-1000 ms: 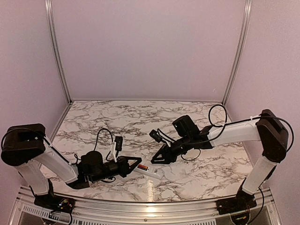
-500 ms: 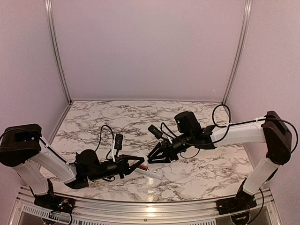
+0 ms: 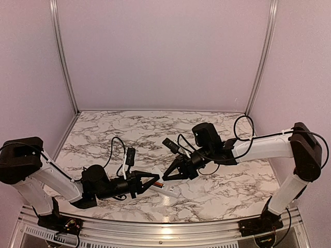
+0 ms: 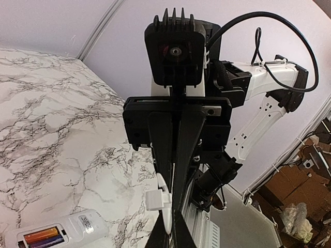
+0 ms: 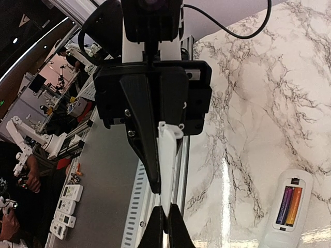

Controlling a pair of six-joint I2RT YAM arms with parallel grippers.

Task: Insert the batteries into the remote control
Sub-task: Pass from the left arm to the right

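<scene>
Looks like a cover handoff: left end effector (image 3: 154,180) and right end effector (image 3: 165,177) both pinch the strip (image 5: 166,155) near the remote (image 5: 282,235), batteries (image 5: 288,205) already in.

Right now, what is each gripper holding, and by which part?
Both hold the thin white strip: the left gripper is shut on one end, the right gripper on the opposite end.

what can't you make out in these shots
- batteries: polarity marks too small in every view.
- remote control: button face turned down; the left wrist view's bottom edge cuts it off.
- left gripper, right gripper: their tips on the white strip are just inside each wrist view's bottom edge; in the top view they are too small.
</scene>
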